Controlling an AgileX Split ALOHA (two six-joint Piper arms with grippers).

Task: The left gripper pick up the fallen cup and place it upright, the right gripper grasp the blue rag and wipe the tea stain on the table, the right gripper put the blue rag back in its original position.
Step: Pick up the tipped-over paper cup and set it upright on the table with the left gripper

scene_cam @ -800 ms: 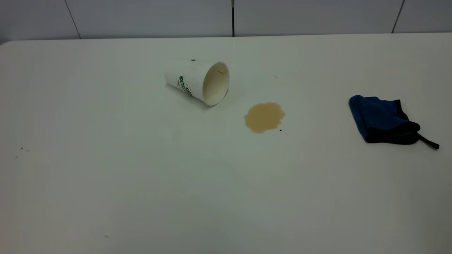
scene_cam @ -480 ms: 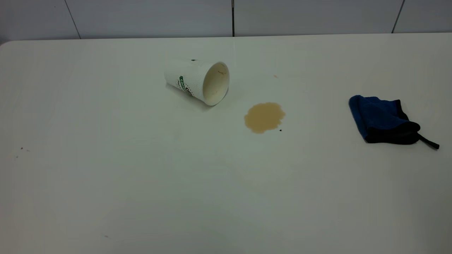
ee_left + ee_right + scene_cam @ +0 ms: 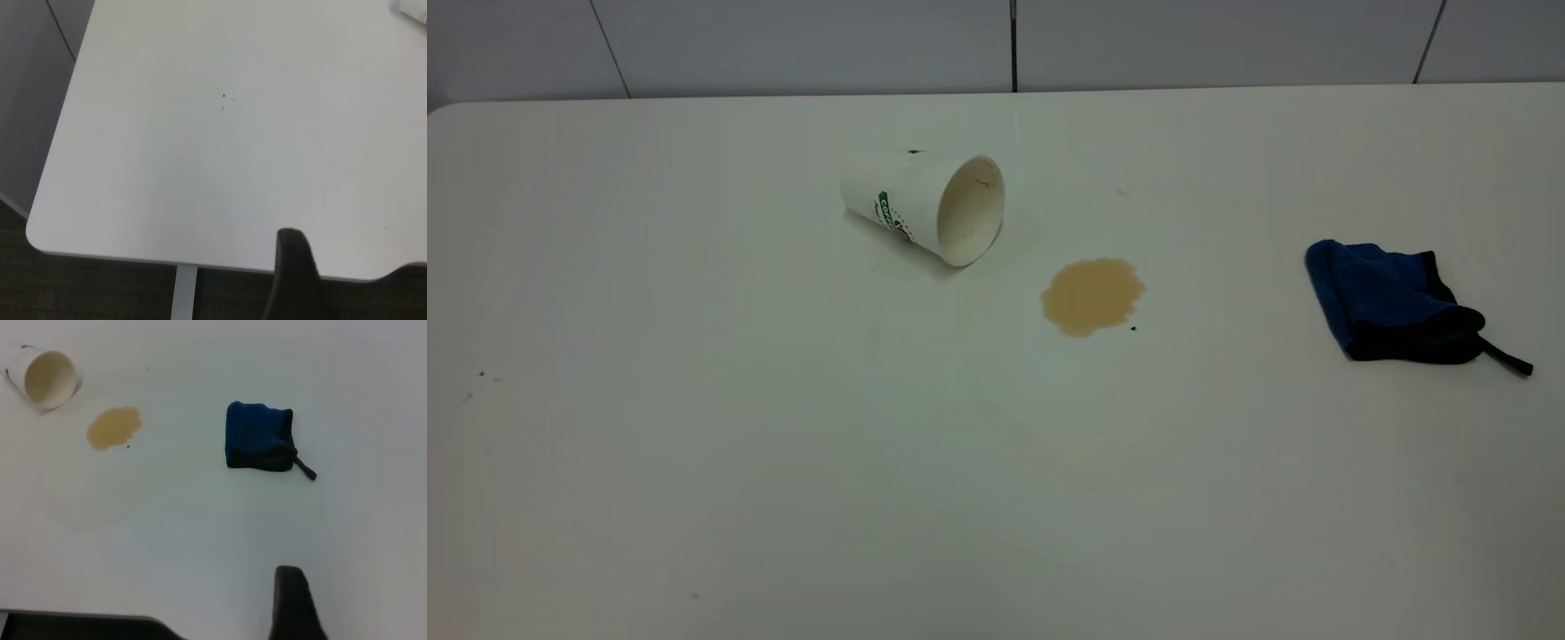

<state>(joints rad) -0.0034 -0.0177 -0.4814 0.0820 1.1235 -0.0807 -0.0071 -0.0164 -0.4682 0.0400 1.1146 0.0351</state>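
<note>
The white cup (image 3: 925, 204) lies on its side at the back middle of the table (image 3: 694, 444), with its mouth toward the tea stain (image 3: 1092, 296). The light-brown stain is just right of the cup. The blue rag (image 3: 1392, 302) lies folded at the right. Neither arm shows in the exterior view. The right wrist view shows the cup (image 3: 48, 379), the stain (image 3: 113, 427) and the rag (image 3: 259, 443) far from my right gripper (image 3: 293, 603). My left gripper (image 3: 293, 277) hangs over the table's near left corner, far from the cup.
A grey tiled wall (image 3: 996, 44) runs behind the table. A tiny black dot (image 3: 1134, 328) sits by the stain. The table's rounded corner (image 3: 40, 233) and its leg (image 3: 183, 293) show in the left wrist view, with dark floor beyond.
</note>
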